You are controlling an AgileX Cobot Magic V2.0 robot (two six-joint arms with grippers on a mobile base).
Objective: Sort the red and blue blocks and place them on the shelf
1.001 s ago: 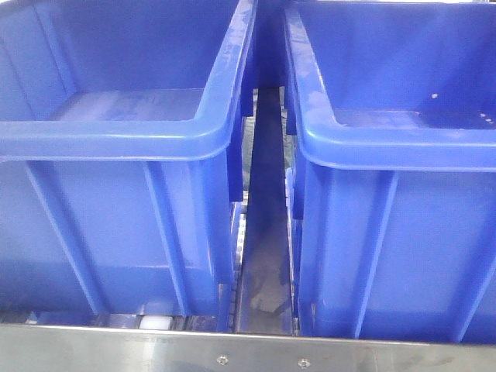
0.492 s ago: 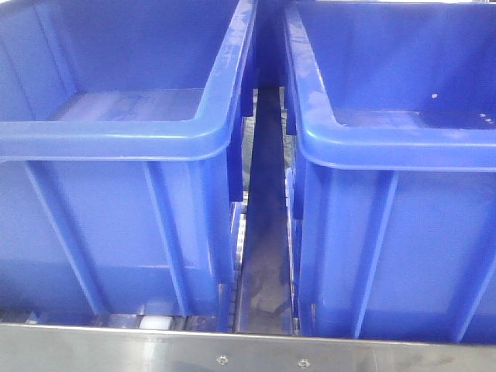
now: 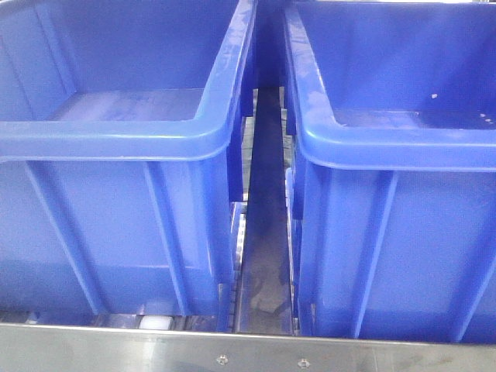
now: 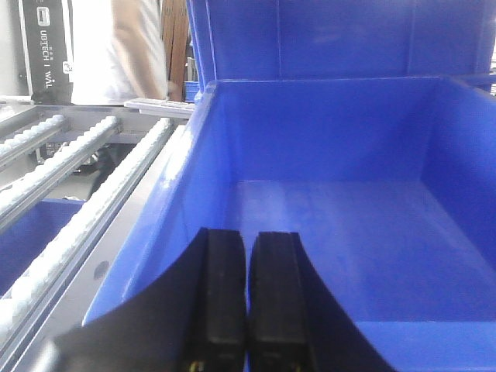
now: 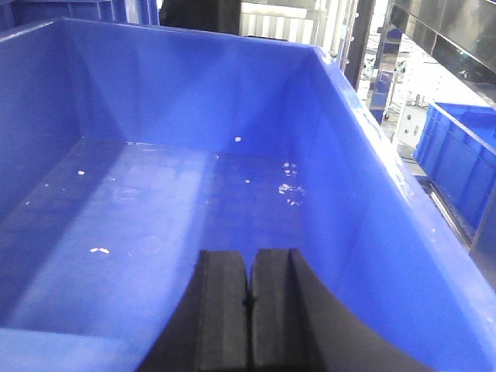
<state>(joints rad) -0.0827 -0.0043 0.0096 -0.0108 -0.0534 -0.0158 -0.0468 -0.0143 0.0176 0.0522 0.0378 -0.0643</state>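
Observation:
The red and blue blocks are out of view in every frame. The shelf shows as a steel front lip with screws (image 3: 256, 353) below two large blue bins, and as white-roller rails (image 4: 74, 167) in the left wrist view. My left gripper (image 4: 248, 236) is shut with nothing between its black fingers, hanging over the near part of an empty blue bin (image 4: 349, 232). Over another blue bin (image 5: 155, 201), whose floor holds only white flecks, my right gripper (image 5: 249, 254) is shut and empty too.
Two large blue bins, a left one (image 3: 116, 132) and a right one (image 3: 395, 139), stand side by side on the shelf with a narrow gap (image 3: 263, 232) between them. A person (image 4: 139, 46) stands beyond the rails. Another blue bin (image 5: 465, 147) sits off to the right.

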